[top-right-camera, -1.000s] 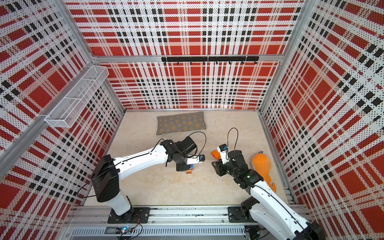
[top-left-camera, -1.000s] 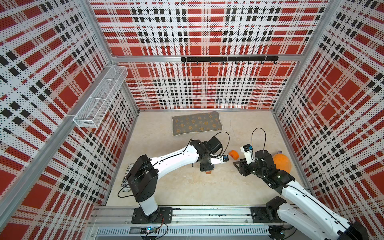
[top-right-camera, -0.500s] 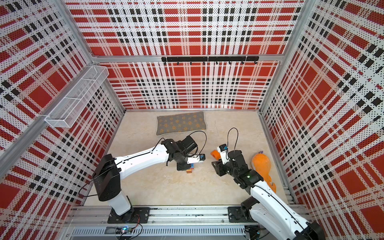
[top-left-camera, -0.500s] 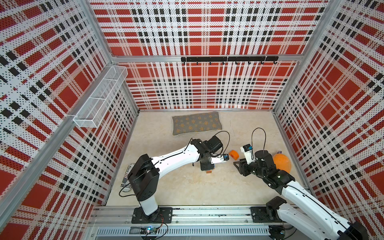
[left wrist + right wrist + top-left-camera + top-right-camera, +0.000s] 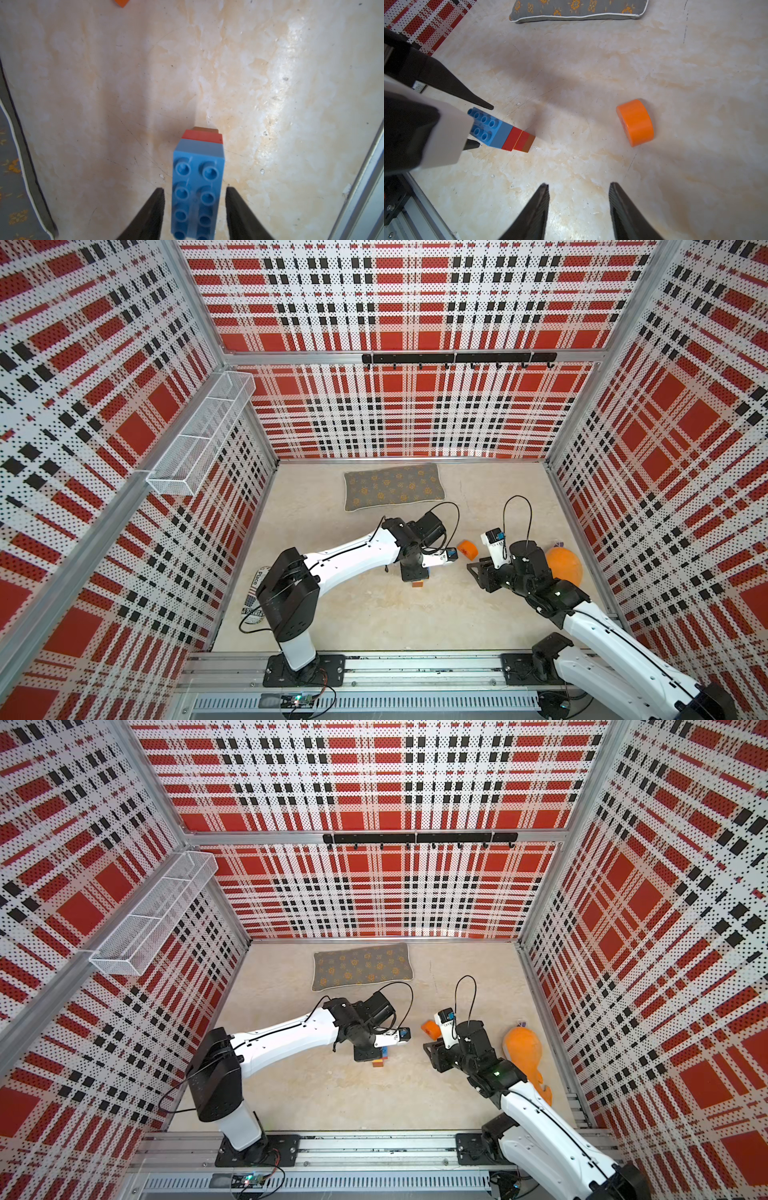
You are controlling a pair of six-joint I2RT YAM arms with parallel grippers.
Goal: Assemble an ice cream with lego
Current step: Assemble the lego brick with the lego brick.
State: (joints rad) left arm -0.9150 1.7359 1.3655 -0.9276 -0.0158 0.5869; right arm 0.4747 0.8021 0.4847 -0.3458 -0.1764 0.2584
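The part-built ice cream, a lego stack [image 5: 506, 135], stands upright on the floor: a blue studded brick [image 5: 197, 176] on top, red layers under it, a brown-orange brick at the foot. My left gripper [image 5: 193, 189] hangs over it, open, with a gap between each finger and the blue brick. In both top views the stack [image 5: 417, 581] [image 5: 379, 1058] peeks out under that gripper. The orange lego dome [image 5: 635, 122] [image 5: 467, 549] lies loose on the floor between the arms. My right gripper [image 5: 578, 184] hovers open and empty, short of the dome.
A big plain orange object [image 5: 563, 566] lies by the right wall behind the right arm. A grey flowered cushion [image 5: 392, 487] lies at the back. A wire basket [image 5: 199, 439] hangs on the left wall. A printed card [image 5: 257, 585] lies by the left arm's base.
My left gripper has opened and let go of the blue brick, leaving the stack standing. Neither arm has visibly moved.
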